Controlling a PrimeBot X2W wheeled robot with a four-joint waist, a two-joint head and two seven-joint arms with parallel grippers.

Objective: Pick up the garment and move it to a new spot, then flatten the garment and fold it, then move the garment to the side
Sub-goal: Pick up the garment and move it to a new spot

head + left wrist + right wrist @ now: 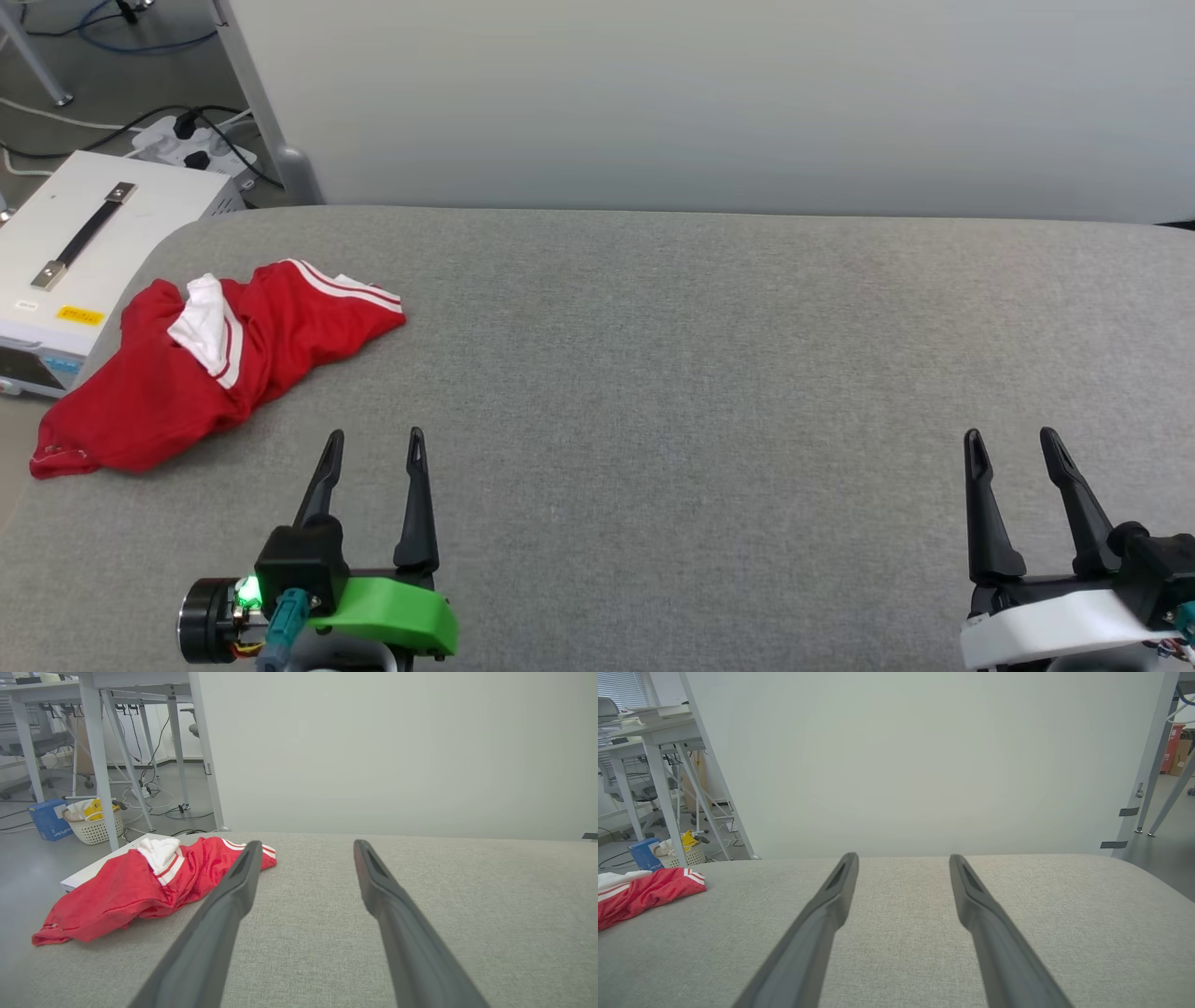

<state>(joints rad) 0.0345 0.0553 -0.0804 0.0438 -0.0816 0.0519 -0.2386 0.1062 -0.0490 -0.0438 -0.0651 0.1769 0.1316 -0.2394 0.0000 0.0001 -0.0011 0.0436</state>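
Garment [215, 373] lies crumpled at the table's [653, 373] far-left corner, its hem reaching the table's left edge. We hold the left gripper [375, 439] and right gripper [1010, 439] spread wide and empty over the table's near edge, both clear of the cloth. We judge that a shallow pinch could drag it off the table toward the white box [140, 205] beside that corner, or catch several bunched layers. We see no print on the cloth, and the box's yellow label [79, 315] is too small to read.

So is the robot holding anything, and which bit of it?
Nothing is held. The left tool and the right tool are open and empty, and the garment lies crumpled, apart from both.
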